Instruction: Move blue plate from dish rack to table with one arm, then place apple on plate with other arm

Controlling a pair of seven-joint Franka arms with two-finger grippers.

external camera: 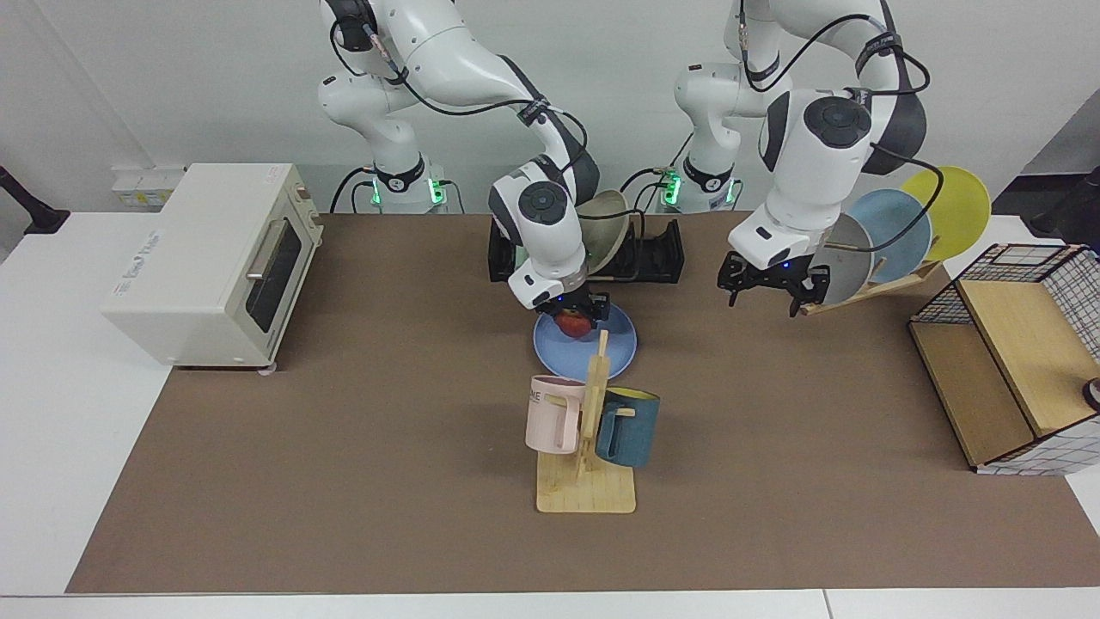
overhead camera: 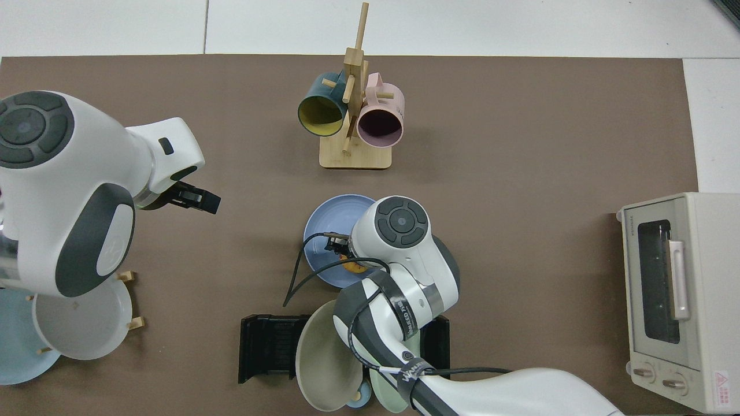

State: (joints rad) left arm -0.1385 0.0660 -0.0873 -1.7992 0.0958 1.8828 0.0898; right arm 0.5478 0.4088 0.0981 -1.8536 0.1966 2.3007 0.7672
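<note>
Right gripper [external camera: 574,315] releases apple [external camera: 573,324] on blue plate [external camera: 615,347] — left gripper [external camera: 771,288] spread.

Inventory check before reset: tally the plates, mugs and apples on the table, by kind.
Plates: 6 (blue plate, beige plate, green plate, grey plate, sky-blue plate, yellow plate)
Mugs: 2 (pink mug, teal mug)
Apples: 1 (apple)
Total: 9

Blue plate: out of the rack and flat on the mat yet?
Yes. The blue plate lies flat on the mat, apart from the rack.
</note>
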